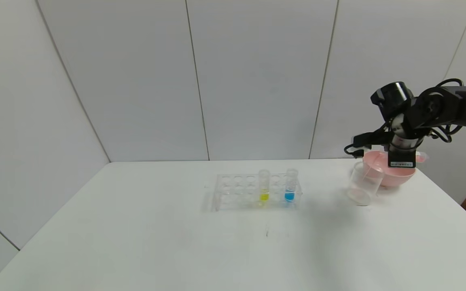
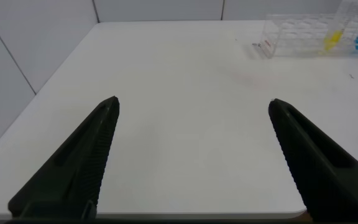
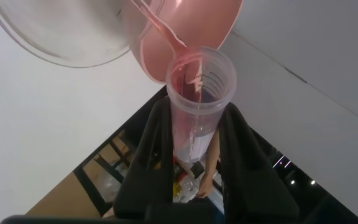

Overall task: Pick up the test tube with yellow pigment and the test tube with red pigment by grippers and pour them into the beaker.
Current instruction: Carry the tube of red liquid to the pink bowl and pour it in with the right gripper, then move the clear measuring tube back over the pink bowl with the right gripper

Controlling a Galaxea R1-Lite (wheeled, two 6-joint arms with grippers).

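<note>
The test tube with yellow pigment (image 1: 264, 190) stands in a clear rack (image 1: 237, 194) at mid-table; it also shows in the left wrist view (image 2: 333, 38). My right gripper (image 1: 403, 157) hovers above the pink bowl (image 1: 390, 178), shut on a clear ribbed-rim tube (image 3: 194, 112) with a red tint at its mouth, the test tube with red pigment. The tube lies tilted, its mouth by the bowl's rim. The clear beaker (image 1: 364, 184) stands just left of the bowl and shows in the right wrist view (image 3: 61, 31). My left gripper (image 2: 194, 102) is open and empty over the table's near left part.
A tube with blue liquid (image 1: 290, 188) stands in the rack right of the yellow one. The pink bowl (image 3: 191, 18) sits near the table's far right edge. White wall panels close off the back and left.
</note>
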